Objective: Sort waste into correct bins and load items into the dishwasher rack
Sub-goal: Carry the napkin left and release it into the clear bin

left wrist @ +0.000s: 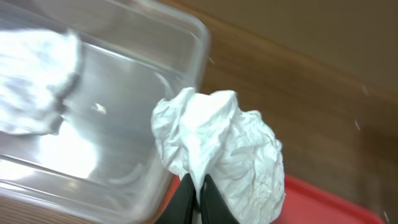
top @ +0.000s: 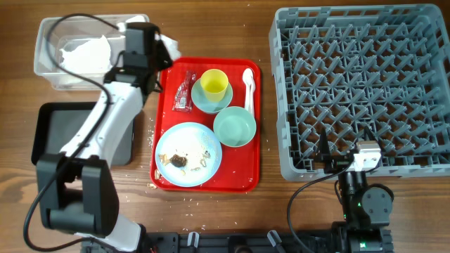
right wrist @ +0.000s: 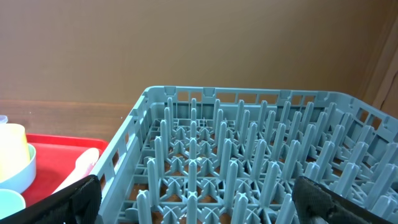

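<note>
left gripper (left wrist: pixel 198 199) pinched shut on the crumpled napkin (left wrist: pixel 227 149), held just outside the clear tub (left wrist: pixel 124 106) at its right wall, near the red tray (top: pixel 254 140) far-left corner. Another paper wad (top: pixel 84 53) lies inside the tub. right gripper (right wrist: pixel 199 193) spread wide, holding nothing, at the rack (top: pixel 365 84) near edge. yellow cup (top: pixel 214 83), bowl (top: pixel 235 126), plate (top: pixel 188 153), spoon (top: pixel 248 84) on the tray

Overhead top-down, both wrist views close, sharing red tray (left wrist: pixel 336 202)

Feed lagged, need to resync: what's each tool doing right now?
Left tool: closed on the crumpled white napkin.
Right tool: open, holding nothing.
</note>
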Controlling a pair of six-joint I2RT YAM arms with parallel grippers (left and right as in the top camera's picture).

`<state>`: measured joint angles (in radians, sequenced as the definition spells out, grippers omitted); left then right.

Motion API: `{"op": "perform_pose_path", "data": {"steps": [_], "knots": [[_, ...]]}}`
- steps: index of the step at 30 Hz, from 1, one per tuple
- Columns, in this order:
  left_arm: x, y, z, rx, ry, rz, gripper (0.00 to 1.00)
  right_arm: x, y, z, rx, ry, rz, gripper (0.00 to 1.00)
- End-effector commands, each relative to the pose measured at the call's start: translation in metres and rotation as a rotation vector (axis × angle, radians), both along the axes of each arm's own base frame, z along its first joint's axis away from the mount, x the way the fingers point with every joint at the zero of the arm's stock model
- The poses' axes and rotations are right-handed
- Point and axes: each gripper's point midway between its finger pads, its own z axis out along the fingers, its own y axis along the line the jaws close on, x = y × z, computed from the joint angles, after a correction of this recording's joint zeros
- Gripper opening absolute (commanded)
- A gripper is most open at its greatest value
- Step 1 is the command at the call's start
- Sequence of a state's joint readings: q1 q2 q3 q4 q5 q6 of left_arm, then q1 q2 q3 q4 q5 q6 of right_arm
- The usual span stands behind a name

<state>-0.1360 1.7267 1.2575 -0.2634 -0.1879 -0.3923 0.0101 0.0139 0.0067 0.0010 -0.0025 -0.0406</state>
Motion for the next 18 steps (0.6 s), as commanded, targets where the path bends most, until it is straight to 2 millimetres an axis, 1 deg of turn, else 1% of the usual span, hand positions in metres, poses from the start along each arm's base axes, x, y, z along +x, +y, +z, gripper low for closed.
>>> {"op": "perform_pose_path", "data": {"steps": [1, 3, 4, 5, 6, 7, 9, 11, 14, 15, 16, 17, 18], "knots": [[0.002, 0.059, 0.023, 0.019, -0.074, 0.191, 0.04, 0.0, -0.001, 0.002, -0.011, -0.009, -0.005, 1.0], [0.002, 0.083, 0.023, -0.005, -0.083, 0.259, 0.05, 0.0, -0.001, 0.002, -0.011, -0.009, -0.005, 1.0], [0.002, 0.094, 0.023, -0.013, -0.09, 0.289, 0.11, 0.0, -0.001, 0.002, -0.011, -0.009, -0.005, 1.0], [0.002, 0.104, 0.023, -0.015, -0.096, 0.307, 0.32, 0.0, -0.001, 0.002, -0.011, -0.009, -0.005, 1.0], [0.003, 0.112, 0.022, -0.015, -0.101, 0.323, 0.75, 0.0, -0.001, 0.002, -0.011, -0.009, -0.005, 1.0], [0.002, 0.118, 0.022, -0.014, -0.1, 0.336, 1.0, 0.0, -0.001, 0.002, -0.011, -0.009, -0.005, 1.0], [0.001, 0.121, 0.019, -0.024, -0.092, 0.335, 1.0, 0.0, -0.001, 0.002, -0.011, -0.009, -0.005, 1.0], [-0.001, 0.114, 0.014, -0.046, -0.065, 0.303, 1.0, 0.0, -0.001, 0.002, -0.011, -0.009, -0.005, 1.0], [-0.006, 0.08, -0.002, -0.17, 0.018, 0.163, 1.0, 0.0, -0.001, 0.002, -0.011, -0.009, -0.005, 1.0], [-0.008, 0.066, -0.005, -0.226, 0.044, 0.105, 1.0, 0.0, -0.001, 0.002, -0.011, -0.009, -0.005, 1.0], [-0.01, 0.058, -0.007, -0.255, 0.058, 0.074, 0.99, 0.0, -0.001, 0.002, -0.011, -0.009, -0.005, 1.0], [-0.012, 0.051, -0.009, -0.276, 0.071, 0.052, 0.95, 0.0, -0.001, 0.002, -0.012, -0.009, -0.005, 1.0], [-0.013, 0.048, -0.01, -0.287, 0.08, 0.041, 0.87, 0.0, -0.001, 0.002, -0.011, -0.009, -0.005, 1.0]]}}
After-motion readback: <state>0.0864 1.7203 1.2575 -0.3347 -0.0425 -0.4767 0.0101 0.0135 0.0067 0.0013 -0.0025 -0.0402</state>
